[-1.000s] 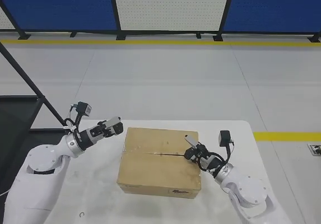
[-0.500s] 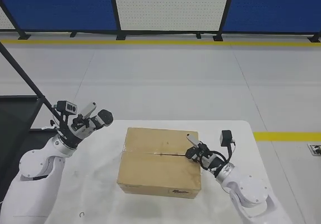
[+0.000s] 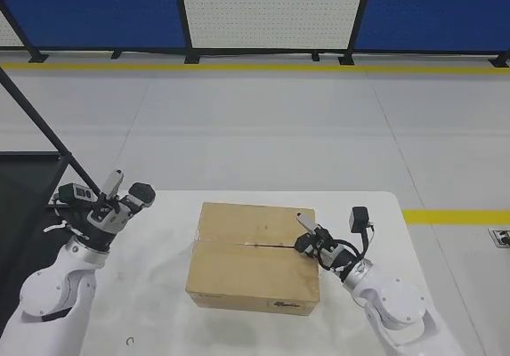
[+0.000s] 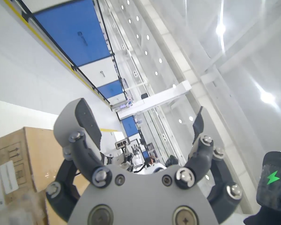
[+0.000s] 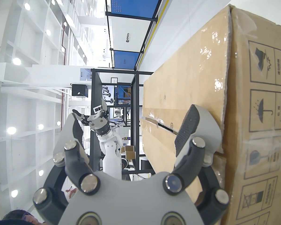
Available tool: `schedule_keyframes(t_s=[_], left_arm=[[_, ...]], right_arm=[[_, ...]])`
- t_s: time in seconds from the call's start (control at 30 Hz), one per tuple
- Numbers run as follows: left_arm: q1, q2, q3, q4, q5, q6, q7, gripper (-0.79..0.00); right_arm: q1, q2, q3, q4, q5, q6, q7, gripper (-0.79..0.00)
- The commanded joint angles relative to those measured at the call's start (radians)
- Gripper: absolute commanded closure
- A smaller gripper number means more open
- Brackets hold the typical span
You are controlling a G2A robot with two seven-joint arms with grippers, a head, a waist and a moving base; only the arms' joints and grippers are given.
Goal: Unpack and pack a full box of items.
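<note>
The white surface [image 3: 157, 294] bears a closed box [image 3: 250, 258]. The right end effector [image 3: 304, 234] is spread at the box's edge, and the left end effector [image 3: 130, 185] is spread well apart from it.

Closed flaps [image 3: 237, 227] conceal what the box [image 3: 253, 258] holds. The left wrist view cuts the box off at its edge; the white label [image 4: 7, 176] there is blurred, unreadable. The top view cuts off the surface [image 3: 161, 285] at its near side.

Your left arm [image 3: 59, 285], right arm [image 3: 392, 303]: glossy white shells, black wrist joints, black camera block on each wrist. Your left gripper [image 4: 141, 115], right gripper [image 5: 133, 118]: grey plate, silver screws, black links, pale grey fingers [image 5: 201, 122], black ribbed pads. You get green bolt mark [image 4: 272, 177] on black module.
</note>
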Motion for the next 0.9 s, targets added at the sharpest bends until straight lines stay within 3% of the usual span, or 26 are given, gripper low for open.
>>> schedule_keyframes(t_s=[0.0, 0.17, 0.33, 0.67, 0.87], left_arm=[[0.112, 0.002, -0.044, -0.104, 0.027, 0.015, 0.091, -0.785], [0.363, -0.002, -0.111, -0.301, 0.084, 0.058, 0.256, -0.785], [0.542, -0.016, -0.113, -0.439, 0.036, 0.11, 0.368, -0.785], [0.55, -0.016, -0.112, -0.448, 0.027, 0.116, 0.365, -0.785], [0.57, -0.02, -0.077, -0.404, -0.015, 0.221, 0.324, -0.785]], right_arm=[[0.0, 0.0, 0.0, 0.0, 0.0, 0.0, 0.0, -0.785], [0.0, 0.0, 0.0, 0.0, 0.0, 0.0, 0.0, -0.785], [0.0, 0.0, 0.0, 0.0, 0.0, 0.0, 0.0, -0.785], [0.0, 0.0, 0.0, 0.0, 0.0, 0.0, 0.0, -0.785], [0.0, 0.0, 0.0, 0.0, 0.0, 0.0, 0.0, -0.785]])
